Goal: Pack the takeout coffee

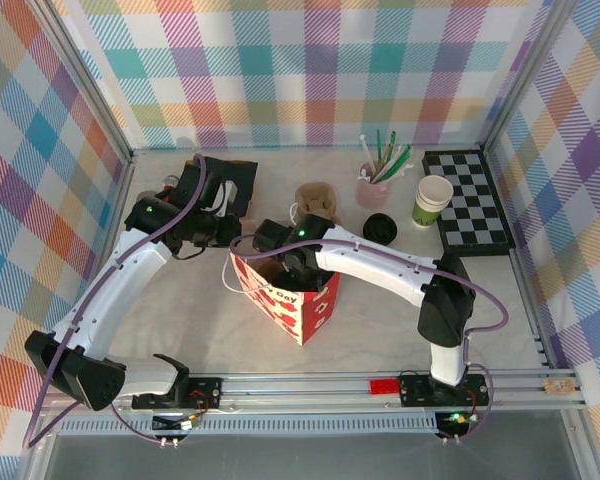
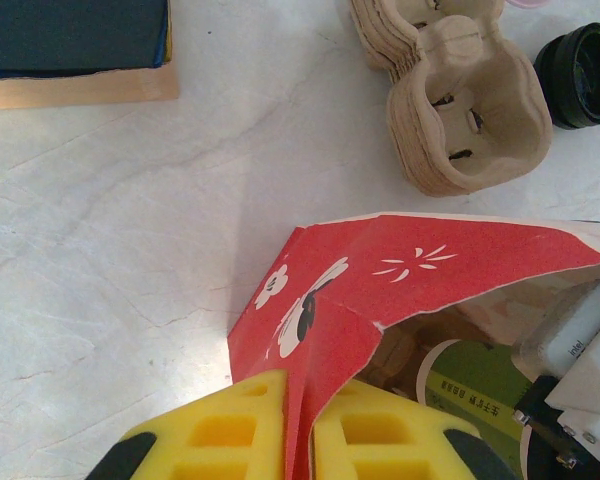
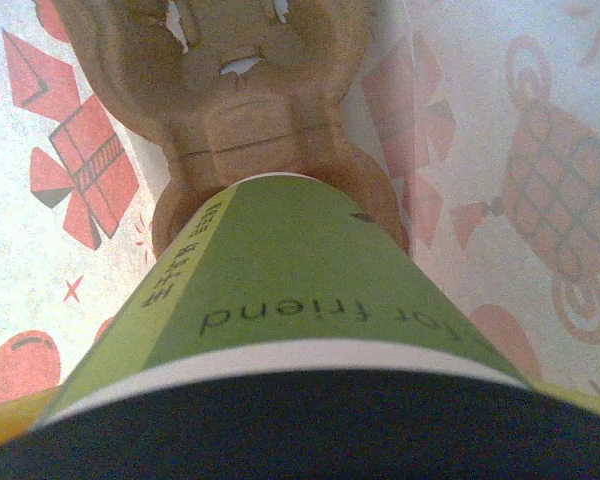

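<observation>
The takeout coffee [image 3: 280, 270], a green-banded paper cup with a black lid, stands inside the red patterned paper bag [image 1: 298, 305]. Its base rests in a brown cardboard carrier [image 3: 240, 100] at the bag's bottom. My right gripper [image 1: 295, 262] reaches down into the bag and is shut on the cup near its lid. My left gripper [image 2: 298, 440] is shut on the bag's upper edge at a corner fold, with the yellow pads [image 2: 220, 430] pinching the red paper. In the left wrist view the cup's green side [image 2: 480, 390] shows through the bag's mouth.
Spare cardboard carriers [image 1: 317, 200] and a loose black lid [image 1: 379, 228] lie behind the bag. A lidless green-banded cup [image 1: 432, 200], a pink cup of straws [image 1: 372, 185] and a chessboard [image 1: 470, 200] stand at the back right. A black box [image 1: 230, 180] sits at the back left.
</observation>
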